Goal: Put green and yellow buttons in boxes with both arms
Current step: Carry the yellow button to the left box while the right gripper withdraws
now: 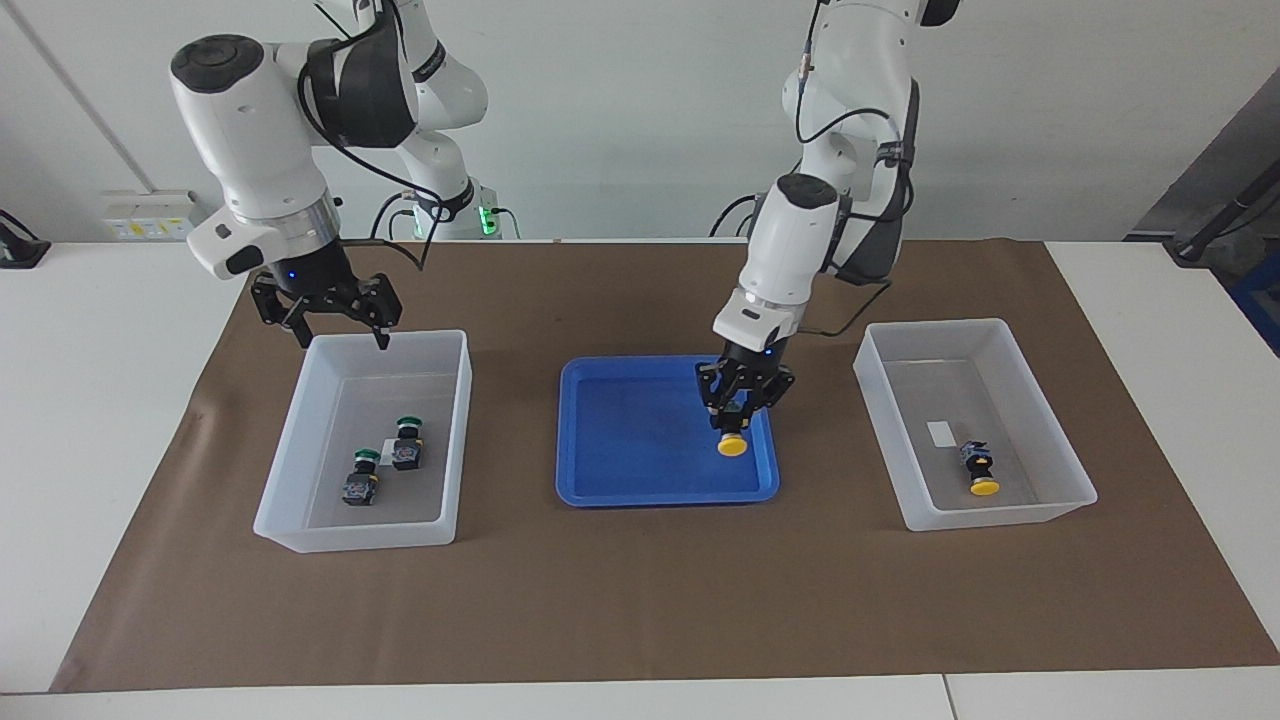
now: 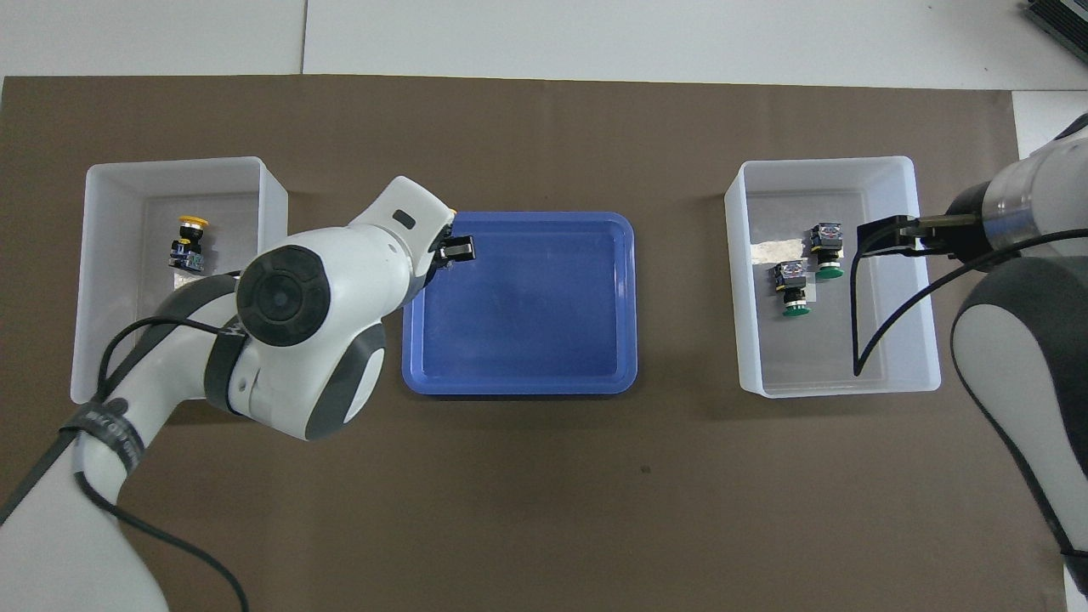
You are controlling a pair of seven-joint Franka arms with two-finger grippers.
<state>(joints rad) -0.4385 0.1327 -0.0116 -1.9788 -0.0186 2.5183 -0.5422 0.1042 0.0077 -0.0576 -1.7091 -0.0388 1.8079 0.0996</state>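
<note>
In the facing view, the left gripper hangs over the blue tray, above its edge toward the left arm's end of the table. Its fingers are clamped on the black body of a yellow button, whose yellow cap points away from the robots, clear of the tray floor. Toward the left arm's end of the table from this gripper stands one box, with a second yellow button lying on its floor just beside a small white label. The right gripper is raised over the robot-side rim of the other box, its fingers spread apart and holding nothing. Below it, on that box's floor, two green buttons lie side by side, close together.

In the overhead view, the left gripper shows only its black tip past the white wrist, at the tray's corner; its grip is hidden there by the wrist. The loose yellow button lies in the box at the left arm's end. The right gripper sits over the other box's outer wall, and the two green buttons lie just beside its tip, toward the tray, caps pointing toward the robots.
</note>
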